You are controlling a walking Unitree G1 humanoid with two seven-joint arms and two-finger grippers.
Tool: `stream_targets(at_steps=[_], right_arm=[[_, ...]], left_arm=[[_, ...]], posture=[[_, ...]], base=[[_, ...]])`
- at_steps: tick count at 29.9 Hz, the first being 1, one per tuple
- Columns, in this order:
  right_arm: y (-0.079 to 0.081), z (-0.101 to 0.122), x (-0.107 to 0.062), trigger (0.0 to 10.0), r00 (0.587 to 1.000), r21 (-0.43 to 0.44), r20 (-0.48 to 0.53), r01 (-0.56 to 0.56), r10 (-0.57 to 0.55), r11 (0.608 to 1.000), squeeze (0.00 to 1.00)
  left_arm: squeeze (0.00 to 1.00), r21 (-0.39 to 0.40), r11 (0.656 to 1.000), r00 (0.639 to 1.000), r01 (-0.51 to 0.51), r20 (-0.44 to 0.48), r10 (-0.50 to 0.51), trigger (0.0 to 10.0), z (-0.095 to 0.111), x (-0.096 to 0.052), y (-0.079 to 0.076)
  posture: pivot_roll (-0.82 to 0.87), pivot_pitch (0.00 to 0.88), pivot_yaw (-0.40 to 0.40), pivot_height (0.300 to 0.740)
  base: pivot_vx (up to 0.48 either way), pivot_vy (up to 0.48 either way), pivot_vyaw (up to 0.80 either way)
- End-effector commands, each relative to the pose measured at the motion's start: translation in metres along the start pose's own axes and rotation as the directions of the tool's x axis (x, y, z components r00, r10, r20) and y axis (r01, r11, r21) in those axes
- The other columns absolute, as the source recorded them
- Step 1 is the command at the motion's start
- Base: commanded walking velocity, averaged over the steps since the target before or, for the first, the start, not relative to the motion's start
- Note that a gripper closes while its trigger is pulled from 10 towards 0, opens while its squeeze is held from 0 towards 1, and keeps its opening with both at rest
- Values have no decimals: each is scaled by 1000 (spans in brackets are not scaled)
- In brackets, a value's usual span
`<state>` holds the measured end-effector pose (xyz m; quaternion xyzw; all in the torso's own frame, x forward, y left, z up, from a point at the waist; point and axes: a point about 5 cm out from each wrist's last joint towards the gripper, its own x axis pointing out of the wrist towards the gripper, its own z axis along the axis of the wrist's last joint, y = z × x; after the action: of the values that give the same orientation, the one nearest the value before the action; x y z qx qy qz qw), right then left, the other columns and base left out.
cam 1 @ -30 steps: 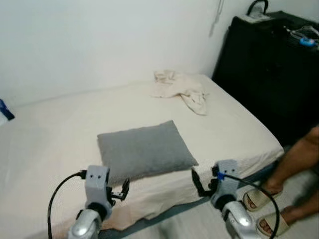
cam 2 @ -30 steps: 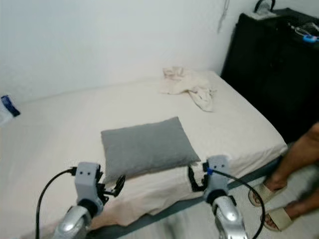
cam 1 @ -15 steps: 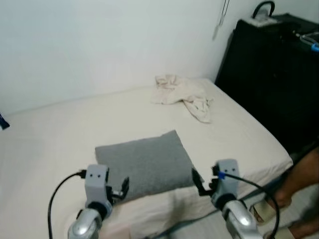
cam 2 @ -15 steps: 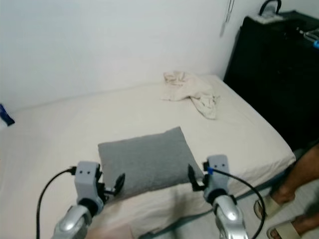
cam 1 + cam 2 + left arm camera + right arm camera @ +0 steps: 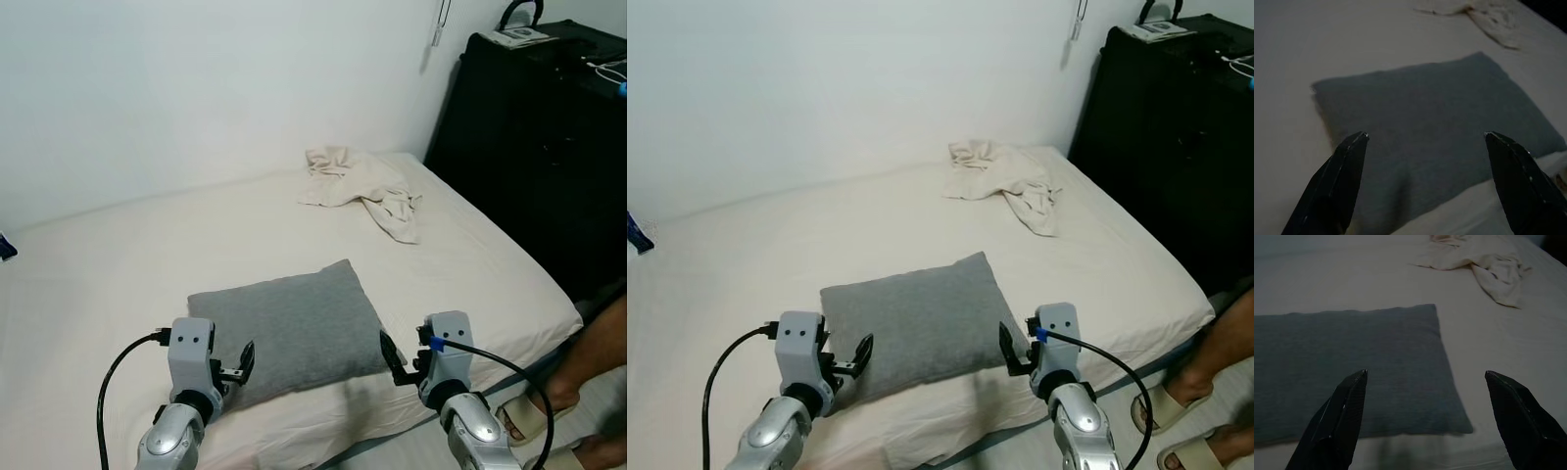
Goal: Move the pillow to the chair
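- Left gripper (image 5: 238,364): fingers spread wide, holding nothing; poised at the near left corner of the pillow (image 5: 289,328), not clearly touching it.
- Right gripper (image 5: 392,360): fingers likewise wide apart, empty; at the pillow's near right corner, just beside its edge.
- Pillow: grey, lying flat on the bed (image 5: 118,255), close to the near edge, between the two grippers. In the wrist views it lies ahead of each pair of fingers, framed between the tips.
- Cloth (image 5: 362,186): crumpled, cream, at the far right of the bed, well apart from the pillow.
- Cabinet (image 5: 539,127): black, right of the bed; small items on top too small to tell.
- Person: a leg and sandalled feet (image 5: 524,421) on the floor at right, cut off by the frame.
- Progress: judged to be the approach stage; the pillow is not yet grasped or lifted, and carrying and placing both remain.
- Hard to make out: contact between fingertips and pillow; both wrist views are dim.
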<state>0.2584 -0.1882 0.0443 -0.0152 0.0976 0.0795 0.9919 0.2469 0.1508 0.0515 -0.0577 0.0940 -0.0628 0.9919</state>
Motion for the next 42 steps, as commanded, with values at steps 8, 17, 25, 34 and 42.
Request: stream_targets(at_steps=[8,17,25,34,42], right_arm=[[4,0,1,10000,1000,-1,11,-22,22,1000,0],[1,-4,2,10000,1000,16,-15,15,-14,1000,0],[1,-5,1,10000,1000,17,-19,13,-13,1000,0],[0,-6,1,10000,999,22,-29,30,-30,999,0],[0,-6,0,10000,999,29,-30,38,-37,999,0]], left_arm=[[0,6,1000,999,5,-43,-4,10000,-9,-1,3],[0,18,999,998,38,-47,-37,10000,-9,0,-2],[0,53,996,996,68,-53,-65,10000,-9,0,-6],[0,86,993,996,80,-53,-75,10000,-8,0,-8],[0,94,992,996,85,-47,-81,10000,-7,0,-9]], posture=[[-52,86,23,740],[-56,84,28,740],[-58,89,28,740],[-54,95,27,740],[-53,97,32,740]], base=[[0,0,795],[0,0,442],[0,-244,0],[0,-48,0],[0,0,0]])
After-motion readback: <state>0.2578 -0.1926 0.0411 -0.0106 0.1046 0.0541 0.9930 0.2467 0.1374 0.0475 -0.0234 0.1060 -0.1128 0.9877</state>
